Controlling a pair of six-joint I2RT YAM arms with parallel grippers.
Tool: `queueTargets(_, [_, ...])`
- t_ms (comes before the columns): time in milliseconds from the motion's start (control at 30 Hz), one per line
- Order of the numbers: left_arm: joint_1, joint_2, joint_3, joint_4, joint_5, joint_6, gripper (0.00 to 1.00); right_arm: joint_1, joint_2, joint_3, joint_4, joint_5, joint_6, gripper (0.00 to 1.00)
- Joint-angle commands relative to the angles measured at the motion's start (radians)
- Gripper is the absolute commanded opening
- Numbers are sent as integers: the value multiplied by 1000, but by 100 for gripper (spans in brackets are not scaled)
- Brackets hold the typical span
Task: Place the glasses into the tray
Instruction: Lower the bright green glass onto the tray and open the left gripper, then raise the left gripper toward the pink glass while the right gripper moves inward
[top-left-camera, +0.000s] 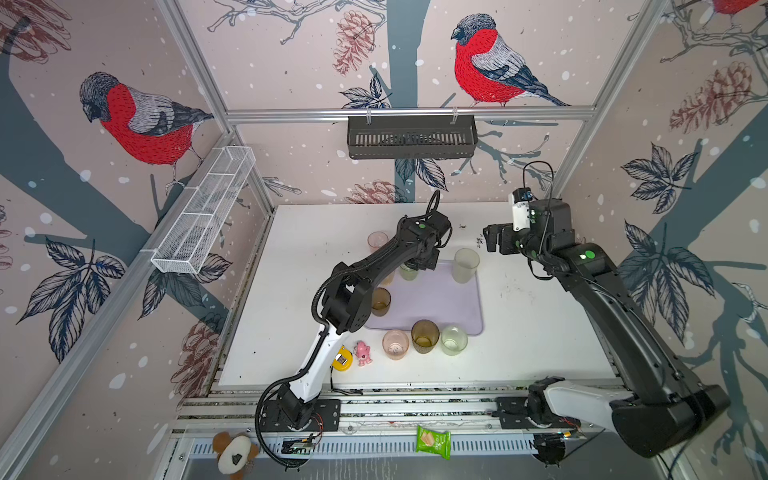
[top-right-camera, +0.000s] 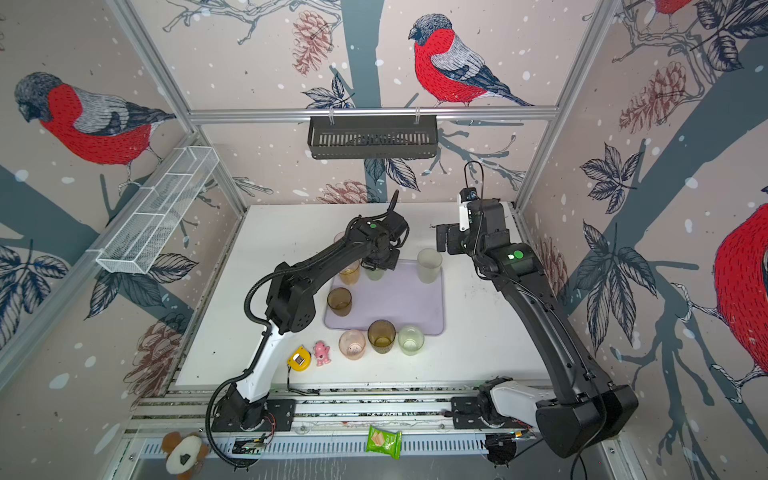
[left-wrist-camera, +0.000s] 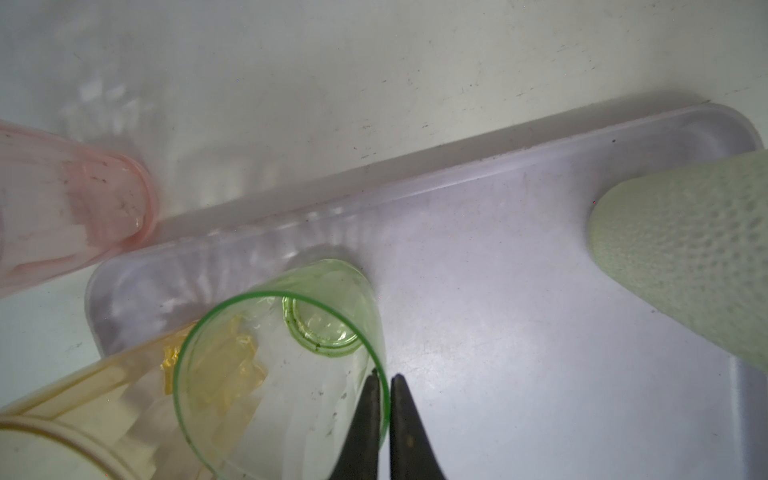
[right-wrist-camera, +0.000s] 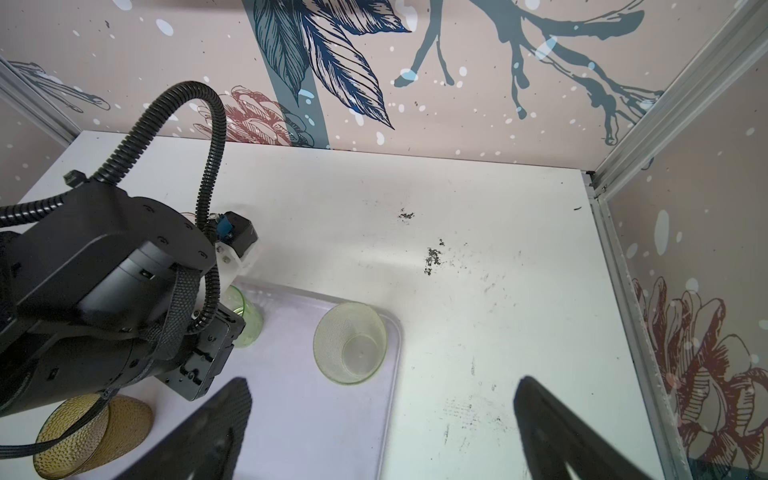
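The pale-lavender tray (top-left-camera: 436, 299) lies mid-table. In its far left corner a pale green glass (left-wrist-camera: 291, 332) stands upright, and my left gripper (left-wrist-camera: 384, 376) is shut on its rim, one finger inside and one outside. A taller frosted glass (top-left-camera: 466, 266) stands in the far right corner. An amber glass (top-right-camera: 350, 272) stands inside the tray at its far left and a pink glass (top-left-camera: 377, 241) just off the tray's far left. A brown glass (top-left-camera: 380, 301) sits at the left rim. Pink (top-left-camera: 395, 344), brown (top-left-camera: 425, 336) and pale green (top-left-camera: 454, 340) glasses line the front rim. My right gripper (right-wrist-camera: 383, 379) hangs open and holds nothing, above the table right of the frosted glass.
A pink toy figure (top-left-camera: 363, 353) and a yellow tape measure (top-left-camera: 343, 359) lie front left by the left arm. A black slatted basket (top-left-camera: 411, 137) hangs on the back wall, a white wire basket (top-left-camera: 203, 212) on the left wall. Bare table shows right of the tray.
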Motion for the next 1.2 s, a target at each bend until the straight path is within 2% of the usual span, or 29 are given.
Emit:
queueTargets(0, [-1, -19, -2, -11, -19, -11, 12, 0, -6, 2, 22, 8, -3, 100])
queueTargets(300, [-3, -45, 14, -23, -17, -17, 32, -1, -11, 3, 24, 17, -5, 100])
queueTargets(600, [-3, -54, 98, -74, -19, -14, 36, -1, -13, -1, 24, 10, -1, 100])
queueTargets(900, [0, -72, 157, -119, -97, -21, 38, -1, -2, 12, 13, 2, -2, 100])
queueTargets(1167, [27, -105, 167, -94, -63, -25, 40, -1, 6, 6, 24, -14, 6, 100])
